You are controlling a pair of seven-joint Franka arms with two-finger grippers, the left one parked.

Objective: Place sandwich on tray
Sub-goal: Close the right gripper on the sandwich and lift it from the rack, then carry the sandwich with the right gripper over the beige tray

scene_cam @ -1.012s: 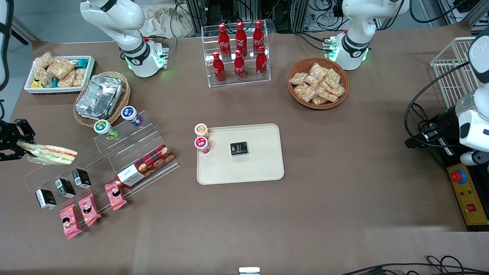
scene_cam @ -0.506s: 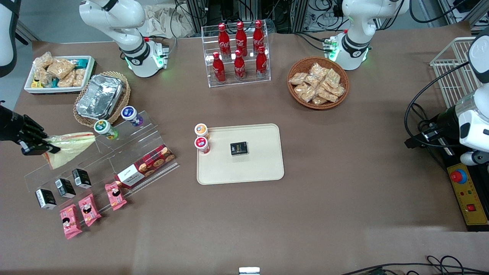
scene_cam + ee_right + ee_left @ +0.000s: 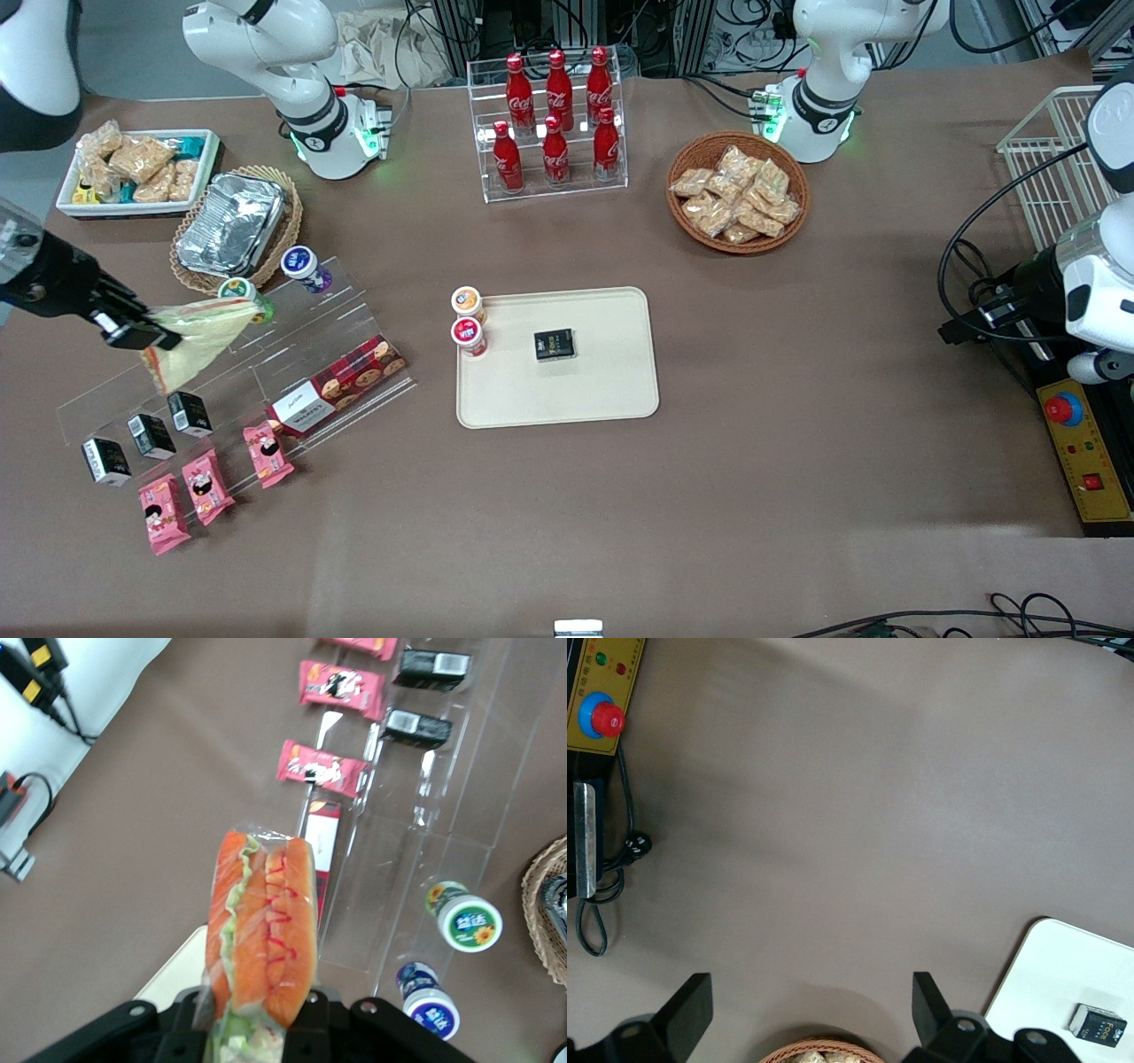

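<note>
Over at the working arm's end of the table, the sandwich (image 3: 202, 332) is already picked up and held in the air by the gripper (image 3: 142, 335), so the grab part can be called done. The fingers are clamped shut on one end of the wedge, with the rest of it sticking out over the clear acrylic display stand (image 3: 257, 354). In the front view it partly covers the green-lidded cup (image 3: 239, 290) on that stand.

What's left is pretty much everything else: the sandwich has to be carried toward the middle of the table and set down on the tray (image 3: 611, 390), which is well apart from it. Nothing of the placing is done yet. The tray isn't bare either. A small black box (image 3: 555, 344) sits near its middle, and two little cups (image 3: 468, 321) stand at its edge on the side toward the working arm, so a free patch will have to be picked, probably.

As for looks, a pale bread face in clear wrap is seen from the front camera. From the right wrist view the cut edge of the sandwich (image 3: 263, 926) is shown nicely: orange layers, a red streak, green leaf along one side, crinkly wrap around it all.
</note>
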